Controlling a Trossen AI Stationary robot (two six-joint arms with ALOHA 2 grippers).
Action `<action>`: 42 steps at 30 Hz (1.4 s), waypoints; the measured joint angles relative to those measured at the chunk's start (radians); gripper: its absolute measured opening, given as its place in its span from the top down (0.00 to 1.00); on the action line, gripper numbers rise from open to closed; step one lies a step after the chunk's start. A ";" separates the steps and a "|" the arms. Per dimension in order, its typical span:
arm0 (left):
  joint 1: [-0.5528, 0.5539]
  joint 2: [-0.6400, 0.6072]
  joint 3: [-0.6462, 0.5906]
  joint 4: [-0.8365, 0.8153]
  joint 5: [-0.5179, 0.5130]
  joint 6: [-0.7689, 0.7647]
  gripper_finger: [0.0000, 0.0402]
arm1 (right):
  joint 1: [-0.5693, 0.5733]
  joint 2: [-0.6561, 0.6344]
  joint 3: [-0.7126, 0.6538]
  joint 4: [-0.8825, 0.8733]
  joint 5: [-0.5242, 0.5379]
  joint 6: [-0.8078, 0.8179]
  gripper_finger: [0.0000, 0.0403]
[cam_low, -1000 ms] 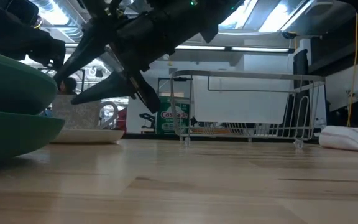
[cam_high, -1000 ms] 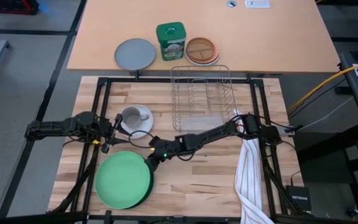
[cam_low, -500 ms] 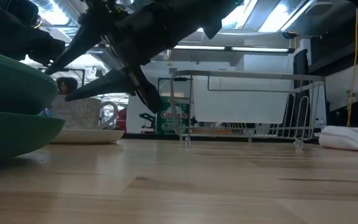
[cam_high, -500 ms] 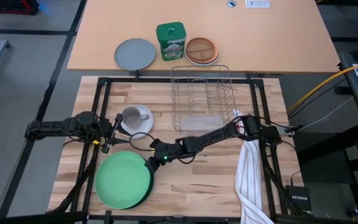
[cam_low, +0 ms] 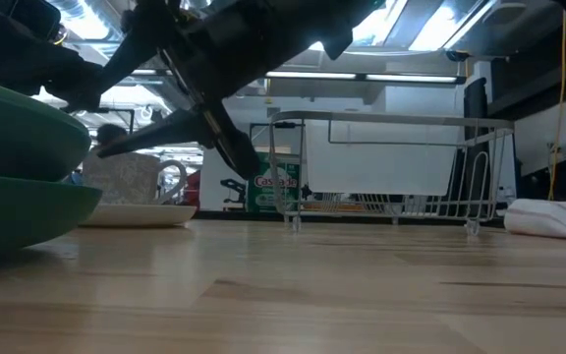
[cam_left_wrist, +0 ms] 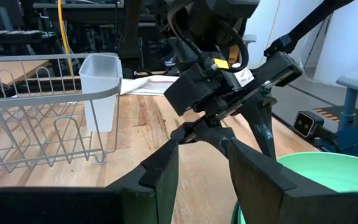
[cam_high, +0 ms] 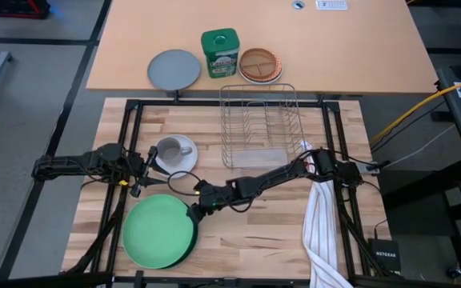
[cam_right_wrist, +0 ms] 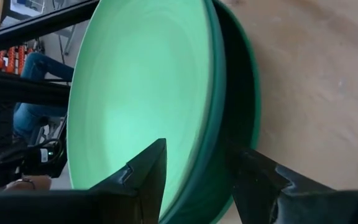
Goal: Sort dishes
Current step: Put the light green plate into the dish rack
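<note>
The right gripper (cam_high: 192,210) reaches low across the wooden worktop (cam_high: 254,232) to the near edge of the stack of plates (cam_high: 159,232), its fingers (cam_right_wrist: 143,177) spread apart and straddling the rim of the light green top plate (cam_right_wrist: 142,99), which rests on darker green plates (cam_right_wrist: 238,106) beneath. The fingers have not pinched yet; one lies over the pale face and the other beside the stacked rims, probably so that a squeeze takes only the top plate. The approach is at a slant to the worktop, which suits sliding a finger under a thin rim. The wire dish rack (cam_high: 259,124) stands well apart behind, likely the plate's destination. The left gripper (cam_high: 145,170) waits with fingers parted, holding nothing, just beside the grey mug (cam_high: 169,150) on its white saucer (cam_high: 184,159).
</note>
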 joint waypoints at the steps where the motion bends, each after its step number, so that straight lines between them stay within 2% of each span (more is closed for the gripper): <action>1: 0.000 0.000 0.000 0.000 0.000 0.000 0.67 | 0.000 0.000 0.000 0.000 -0.005 0.001 0.60; 9: 0.000 0.000 0.000 0.000 0.000 0.000 0.67 | 0.000 0.017 0.010 -0.004 -0.036 0.057 0.60; 18: 0.000 0.000 0.000 -0.003 0.000 0.001 0.67 | -0.013 0.090 0.132 -0.078 -0.076 0.049 0.61; 22: -0.001 0.000 0.000 -0.004 0.000 0.001 0.67 | -0.023 0.092 0.135 -0.096 -0.076 0.049 0.69; 29: -0.001 0.000 0.000 -0.001 0.000 0.003 0.67 | -0.041 0.095 0.133 -0.122 -0.064 0.000 0.94; 33: -0.001 0.000 0.000 0.000 0.000 0.003 0.67 | -0.053 0.092 0.135 -0.132 -0.049 -0.041 0.95; 38: -0.001 0.000 0.000 0.004 0.000 0.002 0.67 | -0.074 0.093 0.134 -0.145 -0.039 -0.039 0.90; 42: -0.001 0.000 -0.005 0.049 0.001 0.003 0.67 | -0.083 0.093 0.134 -0.142 -0.049 -0.057 0.94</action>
